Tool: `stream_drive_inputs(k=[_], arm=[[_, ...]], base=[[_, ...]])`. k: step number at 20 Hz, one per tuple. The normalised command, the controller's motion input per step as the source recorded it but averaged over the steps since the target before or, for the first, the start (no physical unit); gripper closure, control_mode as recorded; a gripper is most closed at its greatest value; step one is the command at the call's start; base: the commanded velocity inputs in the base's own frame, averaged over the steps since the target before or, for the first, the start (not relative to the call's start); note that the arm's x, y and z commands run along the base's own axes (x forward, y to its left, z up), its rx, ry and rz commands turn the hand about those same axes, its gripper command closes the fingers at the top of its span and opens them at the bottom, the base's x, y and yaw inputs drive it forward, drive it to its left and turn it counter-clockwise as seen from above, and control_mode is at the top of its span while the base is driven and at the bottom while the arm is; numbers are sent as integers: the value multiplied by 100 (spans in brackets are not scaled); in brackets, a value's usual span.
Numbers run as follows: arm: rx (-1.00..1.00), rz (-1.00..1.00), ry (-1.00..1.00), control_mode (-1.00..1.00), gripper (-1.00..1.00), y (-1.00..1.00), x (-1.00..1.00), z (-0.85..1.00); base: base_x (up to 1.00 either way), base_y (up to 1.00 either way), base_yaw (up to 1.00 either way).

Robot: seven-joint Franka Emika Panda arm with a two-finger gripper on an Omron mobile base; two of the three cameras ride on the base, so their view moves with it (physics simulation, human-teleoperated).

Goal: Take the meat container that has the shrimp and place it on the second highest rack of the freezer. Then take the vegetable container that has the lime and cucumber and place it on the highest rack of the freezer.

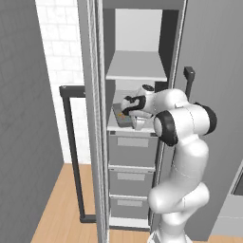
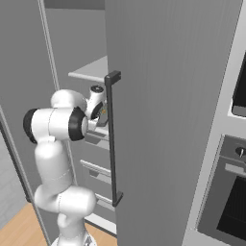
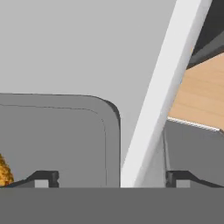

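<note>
Grey tray: the meat container (image 1: 124, 118) sits on the lower of the two visible shelves inside the freezer (image 1: 135, 66), just above the drawers (image 1: 133, 151).
Shrimp: a speck of orange (image 1: 122, 115) lies in the tray near its left side; in the hand view an orange piece (image 3: 4, 171) shows at the tray's floor.
Gripper: the gripper (image 3: 112, 178) hovers right over the tray's rounded corner, fingers (image 3: 43, 178) spread wide, one over the tray, one off its edge, clasping nothing.
Arm: white elbow bent, reaching in past the open door (image 2: 163, 120) and its black handle (image 2: 112, 139).
Upper shelf: pale and bare (image 1: 136, 66).
</note>
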Motion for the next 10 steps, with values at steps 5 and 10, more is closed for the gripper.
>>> stream_drive_inputs(k=[5, 10], arm=[[0, -1, -40, -100, -100, 0, -49, 52], [0, 0, -27, -100, -100, 0, -81, 98]], base=[[0, 0, 0], [0, 0, 0]])
